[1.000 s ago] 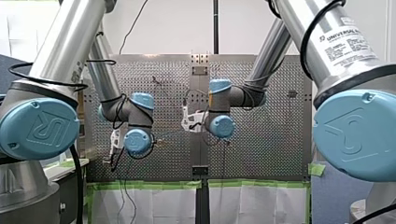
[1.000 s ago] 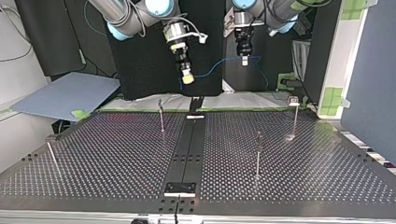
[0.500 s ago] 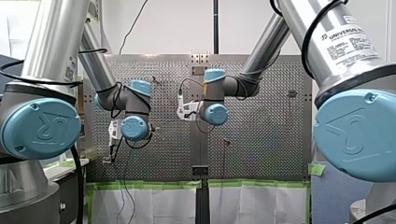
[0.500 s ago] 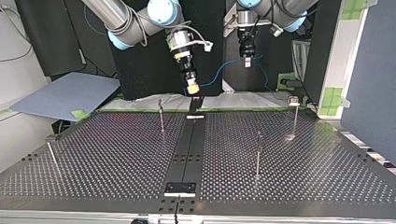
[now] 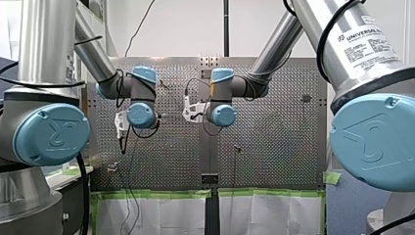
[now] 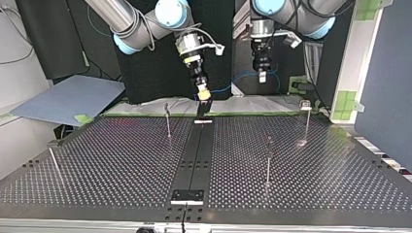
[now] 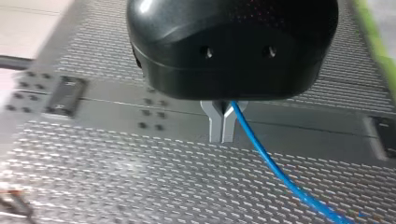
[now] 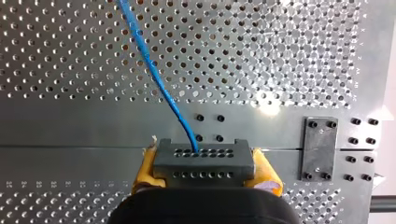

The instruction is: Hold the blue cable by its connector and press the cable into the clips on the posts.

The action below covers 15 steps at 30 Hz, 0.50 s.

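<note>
Though cropped, perhaps "UNIVERSAL ROBOTS" label; connector in right hand

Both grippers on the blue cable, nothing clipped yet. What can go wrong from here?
1. My left gripper pinches the thin blue cable with bare metal fingertips; it may slip under tension.
2. The cable leaves the connector in my right gripper at an angle; pulling could strain that joint.
3. The posts are thin; a sideways press might bend one or miss its clip.

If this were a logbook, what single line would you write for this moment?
right pincer: shut on dark grey block connector | left pincer: shut on thin blue cable | thin metal posts: cable not yet clipped
</note>
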Each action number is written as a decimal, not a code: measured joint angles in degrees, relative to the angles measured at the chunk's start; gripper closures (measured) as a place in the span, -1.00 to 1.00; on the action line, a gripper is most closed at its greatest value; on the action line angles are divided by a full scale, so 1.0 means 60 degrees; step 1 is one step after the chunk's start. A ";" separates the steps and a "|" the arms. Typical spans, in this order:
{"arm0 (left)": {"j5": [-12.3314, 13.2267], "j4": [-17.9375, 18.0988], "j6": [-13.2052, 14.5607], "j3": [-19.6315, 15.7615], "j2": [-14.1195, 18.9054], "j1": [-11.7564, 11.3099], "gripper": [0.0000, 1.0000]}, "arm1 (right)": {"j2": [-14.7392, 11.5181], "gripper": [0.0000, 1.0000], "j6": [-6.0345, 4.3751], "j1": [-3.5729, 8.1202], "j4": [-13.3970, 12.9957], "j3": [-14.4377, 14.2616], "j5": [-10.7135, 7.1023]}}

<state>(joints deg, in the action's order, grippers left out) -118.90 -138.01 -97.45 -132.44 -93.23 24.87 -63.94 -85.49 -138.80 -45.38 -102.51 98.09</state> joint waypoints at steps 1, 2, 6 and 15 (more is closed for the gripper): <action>0.0087 -0.0121 -0.0107 0.0112 0.0116 -0.0060 1.00 | 0.0000 1.00 -0.0002 -0.0004 0.0001 0.0011 -0.0046; 0.0152 -0.0203 -0.0191 0.0200 0.0202 -0.0118 1.00 | -0.0001 1.00 -0.0006 -0.0007 0.0002 0.0021 -0.0085; 0.0448 -0.0574 -0.0378 0.0571 0.0431 -0.0427 1.00 | -0.0002 1.00 -0.0017 -0.0027 0.0024 0.0081 -0.0200; 0.1171 -0.1390 -0.0505 0.1232 0.0063 -0.0706 1.00 | -0.0033 1.00 -0.0013 -0.0172 0.0314 0.0314 -0.0235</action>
<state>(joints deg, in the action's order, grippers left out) -111.87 -146.36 -100.47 -125.05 -92.85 20.63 -64.14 -85.57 -139.83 -43.49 -100.62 96.68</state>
